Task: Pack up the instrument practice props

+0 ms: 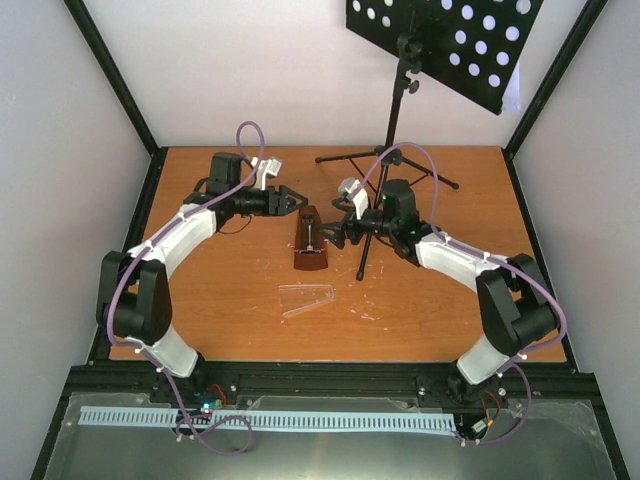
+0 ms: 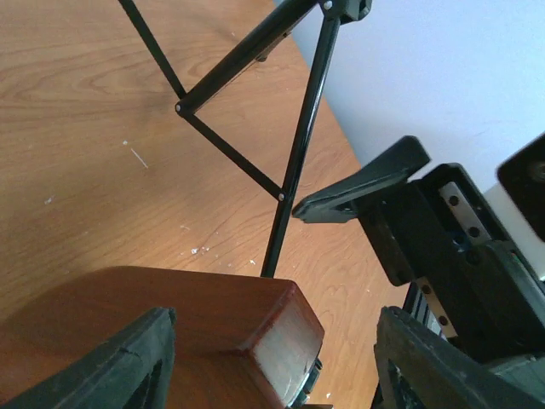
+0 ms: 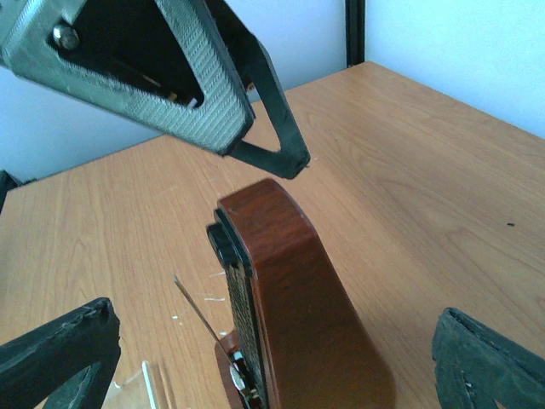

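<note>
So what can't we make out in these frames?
- Music stand desk: cut off by top edge, top view.
- Metronome base: below bottom edge, right wrist view.
- Left claw touching metronome or not: cut by bottom edge, left wrist view.
- Clear cover: too faint, top view.

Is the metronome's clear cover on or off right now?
Off. The clear cover lies flat on the table, apart from the upright metronome, whose front face is exposed.

Wooden table (image 1: 220, 320), flecked with small white marks. Near its middle, upright red-brown metronome (image 1: 311, 245), clear plastic cover (image 1: 306, 297) lying flat just in front. At back right, tripod feet of black music stand (image 1: 392, 125).
</note>
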`<action>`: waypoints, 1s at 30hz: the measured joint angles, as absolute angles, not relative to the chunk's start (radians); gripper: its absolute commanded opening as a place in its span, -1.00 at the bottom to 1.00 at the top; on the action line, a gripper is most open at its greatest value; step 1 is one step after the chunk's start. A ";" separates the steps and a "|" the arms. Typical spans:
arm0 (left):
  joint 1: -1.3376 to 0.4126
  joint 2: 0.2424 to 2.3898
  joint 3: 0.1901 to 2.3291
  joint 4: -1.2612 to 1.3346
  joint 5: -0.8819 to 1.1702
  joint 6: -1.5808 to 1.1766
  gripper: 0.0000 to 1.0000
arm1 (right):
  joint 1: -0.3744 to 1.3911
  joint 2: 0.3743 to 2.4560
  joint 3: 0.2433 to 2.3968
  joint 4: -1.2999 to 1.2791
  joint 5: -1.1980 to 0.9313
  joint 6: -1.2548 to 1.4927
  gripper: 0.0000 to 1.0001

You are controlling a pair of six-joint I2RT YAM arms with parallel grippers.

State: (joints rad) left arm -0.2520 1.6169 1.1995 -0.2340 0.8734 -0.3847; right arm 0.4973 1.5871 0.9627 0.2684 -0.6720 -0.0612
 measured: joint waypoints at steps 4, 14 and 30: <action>-0.252 1.628 1.200 -0.240 0.889 -0.356 0.03 | 0.490 1.631 0.963 0.288 -0.700 -0.117 0.97; -0.252 1.686 1.200 -0.213 0.926 -0.344 -0.14 | 0.490 1.721 1.013 0.290 -0.742 -0.166 1.00; -0.250 1.690 1.198 -0.196 0.934 -0.337 -0.20 | 0.490 1.776 1.018 0.353 -0.743 -0.149 0.90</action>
State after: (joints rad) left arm -0.2504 1.6901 1.1976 -0.1963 0.9337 -0.3374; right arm 0.4904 1.7760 1.0183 0.3534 -0.7425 -0.1490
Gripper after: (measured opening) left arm 0.404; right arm 0.971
